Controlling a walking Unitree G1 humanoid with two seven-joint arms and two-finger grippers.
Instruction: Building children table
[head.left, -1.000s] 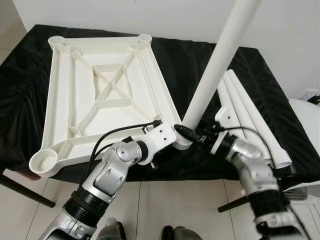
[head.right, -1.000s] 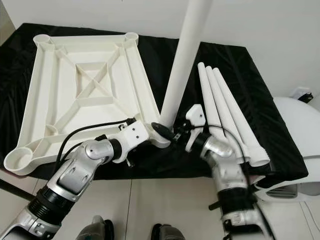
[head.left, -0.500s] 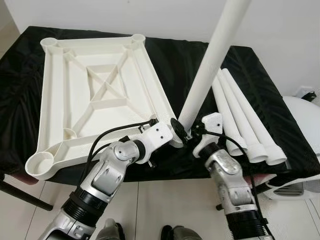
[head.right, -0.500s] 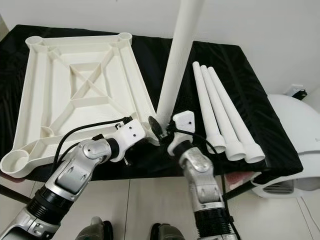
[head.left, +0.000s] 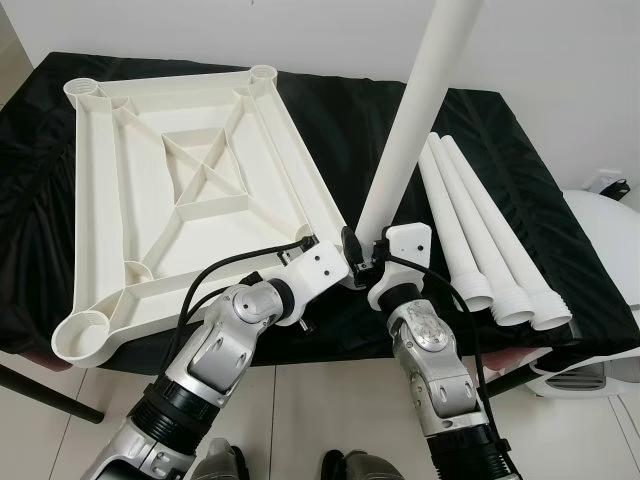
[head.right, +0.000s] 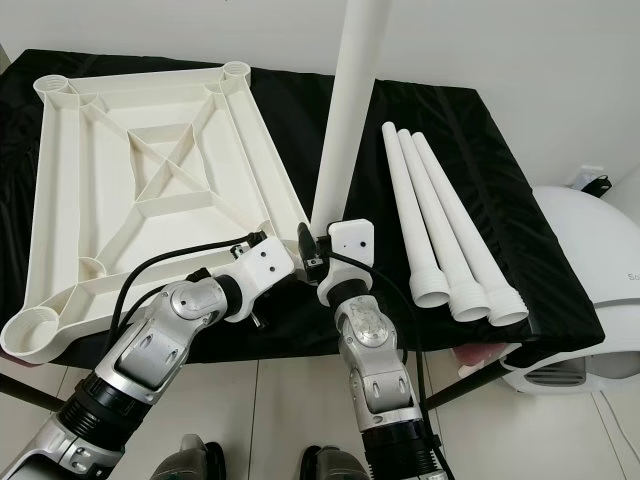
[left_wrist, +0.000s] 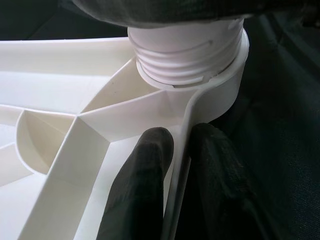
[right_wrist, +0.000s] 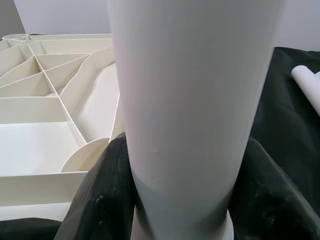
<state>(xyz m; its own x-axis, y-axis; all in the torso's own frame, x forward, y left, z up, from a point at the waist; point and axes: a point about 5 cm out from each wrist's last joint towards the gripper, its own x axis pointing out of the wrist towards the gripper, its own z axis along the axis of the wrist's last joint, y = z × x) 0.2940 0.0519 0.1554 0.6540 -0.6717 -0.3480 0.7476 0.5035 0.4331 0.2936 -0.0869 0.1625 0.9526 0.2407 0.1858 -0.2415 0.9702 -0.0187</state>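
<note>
Bright, even indoor light; sharp views, soft shadows.

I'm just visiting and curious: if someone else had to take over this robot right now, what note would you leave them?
Left gripper: shut on the tabletop rim beside the near corner socket, steadying it.
Right gripper: shut on the upright leg near its base.
The tabletop lies upside down on the black cloth. The leg's threaded end sits in the corner socket; some threads show above the rim, so it seems not fully screwed in.
Three spare legs lie side by side on the cloth to the right.
Left: finish seating this leg, then fit the other three sockets.
</note>
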